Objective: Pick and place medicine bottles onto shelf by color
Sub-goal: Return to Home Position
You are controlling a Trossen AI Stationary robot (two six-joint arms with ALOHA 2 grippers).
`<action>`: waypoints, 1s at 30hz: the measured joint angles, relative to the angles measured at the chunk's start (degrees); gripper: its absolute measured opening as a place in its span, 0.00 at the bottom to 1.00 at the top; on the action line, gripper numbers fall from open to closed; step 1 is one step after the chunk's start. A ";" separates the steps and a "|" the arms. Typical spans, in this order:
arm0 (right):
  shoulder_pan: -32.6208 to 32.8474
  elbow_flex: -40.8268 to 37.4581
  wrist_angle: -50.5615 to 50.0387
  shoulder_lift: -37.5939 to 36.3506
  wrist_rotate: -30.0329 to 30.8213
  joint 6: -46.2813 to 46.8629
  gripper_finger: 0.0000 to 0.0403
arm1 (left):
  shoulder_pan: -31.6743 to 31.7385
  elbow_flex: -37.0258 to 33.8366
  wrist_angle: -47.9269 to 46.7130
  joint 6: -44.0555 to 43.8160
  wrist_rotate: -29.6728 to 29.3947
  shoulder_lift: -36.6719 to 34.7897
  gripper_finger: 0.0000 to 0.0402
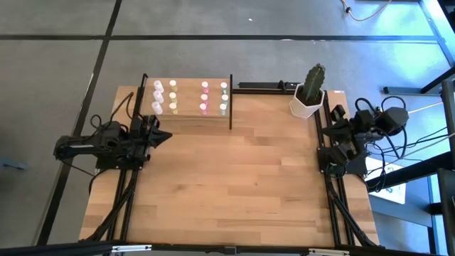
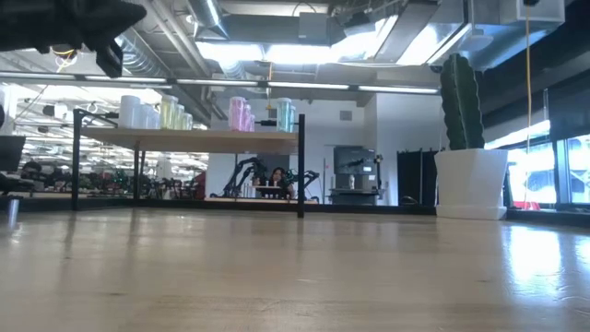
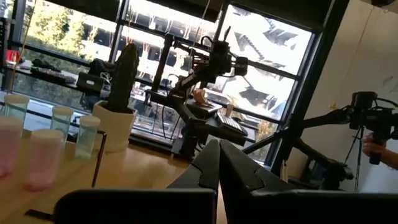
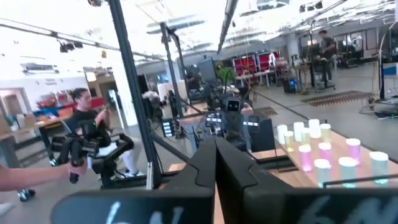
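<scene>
The medicine bottles (image 1: 190, 97) stand upright in colour columns on the shelf (image 1: 186, 112) at the table's far left: white (image 1: 158, 96), pale yellow (image 1: 173, 96), pink (image 1: 205, 97), pale green (image 1: 223, 97). They also show in the low view (image 2: 207, 112). My left gripper (image 1: 165, 135) is shut and empty, raised over the table's left edge, near the shelf's near side. My right gripper (image 1: 328, 130) is shut and empty at the table's right edge; its fingers show in the right wrist view (image 4: 216, 162).
A white pot with a green cactus (image 1: 310, 91) stands at the table's far right corner. Black metal posts (image 1: 231, 102) frame the shelf. A black bar (image 1: 263, 86) runs along the far edge. People show in the room beyond the table (image 4: 84, 134).
</scene>
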 joint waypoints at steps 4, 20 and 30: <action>0.00 -3.83 0.92 -5.70 -1.23 0.17 0.01 | -0.02 -2.30 5.25 -0.30 1.60 -0.02 0.00; 0.00 -11.20 4.10 -10.76 -5.93 -3.05 0.01 | -0.04 -9.15 8.89 -1.55 2.51 0.09 0.00; 0.00 -20.19 11.93 -10.74 -5.90 -3.00 0.01 | -0.07 -9.49 8.19 2.19 1.25 0.28 0.00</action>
